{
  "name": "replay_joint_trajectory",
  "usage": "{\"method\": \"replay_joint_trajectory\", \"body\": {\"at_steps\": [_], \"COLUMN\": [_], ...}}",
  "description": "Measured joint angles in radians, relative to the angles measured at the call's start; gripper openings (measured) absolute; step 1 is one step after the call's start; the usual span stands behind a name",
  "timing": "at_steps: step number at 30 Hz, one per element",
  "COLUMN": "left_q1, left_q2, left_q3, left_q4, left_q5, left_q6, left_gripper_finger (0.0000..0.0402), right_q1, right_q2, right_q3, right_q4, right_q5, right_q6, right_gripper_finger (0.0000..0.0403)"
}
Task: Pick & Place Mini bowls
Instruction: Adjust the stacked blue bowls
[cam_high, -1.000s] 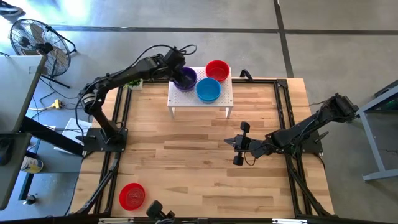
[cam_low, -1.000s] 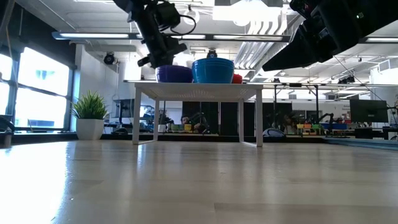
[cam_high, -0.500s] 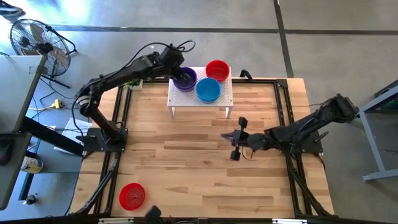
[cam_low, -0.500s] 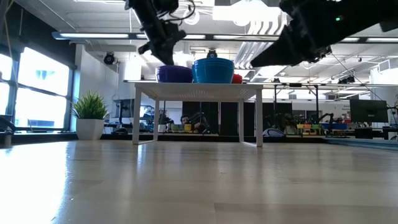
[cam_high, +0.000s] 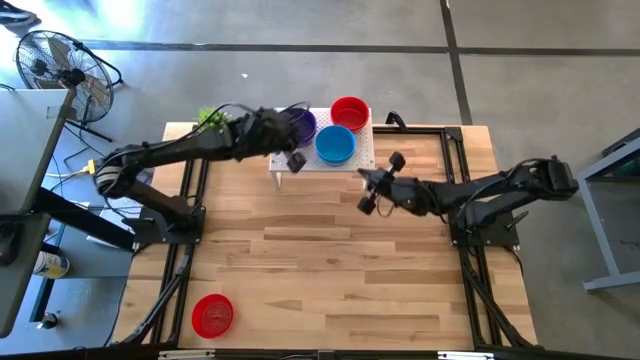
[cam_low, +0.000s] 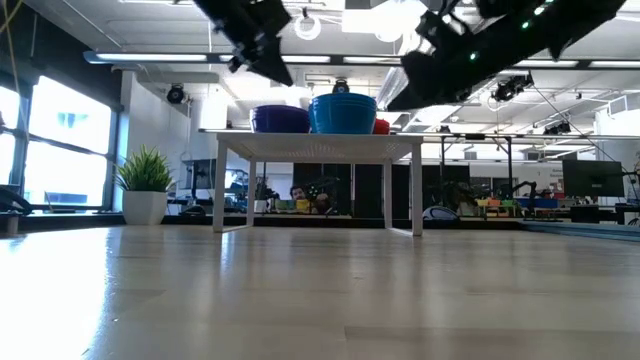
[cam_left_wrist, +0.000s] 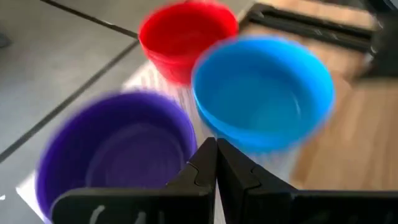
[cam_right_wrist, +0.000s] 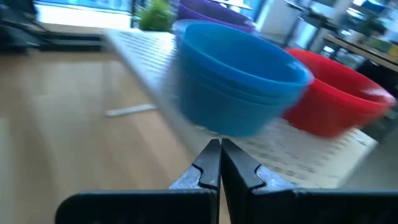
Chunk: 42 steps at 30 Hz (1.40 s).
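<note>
Both grippers, left (cam_high: 296, 160) and right (cam_high: 368, 190), shut and empty, have moved beside the white stand (cam_high: 362, 152); purple bowl (cam_high: 298, 123) delivered.

Three colors of bowls (cam_high: 335, 145) on stand (cam_high: 362, 157) at table's (cam_high: 320, 260) far edge; one bowl (cam_high: 212, 314) near-left corner.

My table (cam_high: 330, 260) carries a white stand (cam_high: 322, 163) at the far edge, a plant (cam_high: 210, 117) at the far-left corner, and a red bowl (cam_high: 212, 314) near the near-left corner.
</note>
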<state>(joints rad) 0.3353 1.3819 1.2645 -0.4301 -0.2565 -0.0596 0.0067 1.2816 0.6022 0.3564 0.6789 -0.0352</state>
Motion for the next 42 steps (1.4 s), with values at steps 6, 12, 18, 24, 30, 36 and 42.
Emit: {"method": "replay_joint_trajectory", "body": {"at_steps": [6, 12, 18, 24, 30, 36, 42], "left_q1": [-0.052, -0.105, -0.169, -0.218, -0.247, -0.247, -0.262], "left_q2": [-0.143, -0.258, -0.275, -0.272, -0.267, -0.267, -0.267], "left_q3": [-0.196, -0.295, -0.311, -0.312, -0.312, -0.312, -0.311], "left_q4": [0.134, 0.178, 0.121, 0.077, 0.07, 0.038, -0.052], "left_q5": [0.007, 0.038, 0.04, 0.037, 0.029, 0.037, 0.219], "left_q6": [0.026, 0.028, 0.062, 0.084, 0.09, 0.083, 0.078], "left_gripper_finger": [0.0001, 0.0001, 0.0001, 0.0001, 0.0001, 0.0001, 0.0001], "right_q1": [-0.14, -0.22, -0.229, -0.23, -0.231, -0.24, -0.207], "right_q2": [0.0, 0.037, 0.106, 0.12, 0.121, 0.121, 0.103], "right_q3": [0.0, 0.001, 0.0, 0.002, 0.021, 0.047, 0.047], "right_q4": [0.002, 0.035, 0.138, 0.201, 0.195, 0.179, 0.142], "right_q5": [-0.138, -0.233, -0.279, -0.327, -0.369, -0.401, -0.443], "right_q6": [-0.009, -0.009, -0.018, -0.018, -0.018, -0.018, -0.036], "right_gripper_finger": [0.0, 0.0, 0.0, 0.0, 0.0, 0.0, 0.0]}}
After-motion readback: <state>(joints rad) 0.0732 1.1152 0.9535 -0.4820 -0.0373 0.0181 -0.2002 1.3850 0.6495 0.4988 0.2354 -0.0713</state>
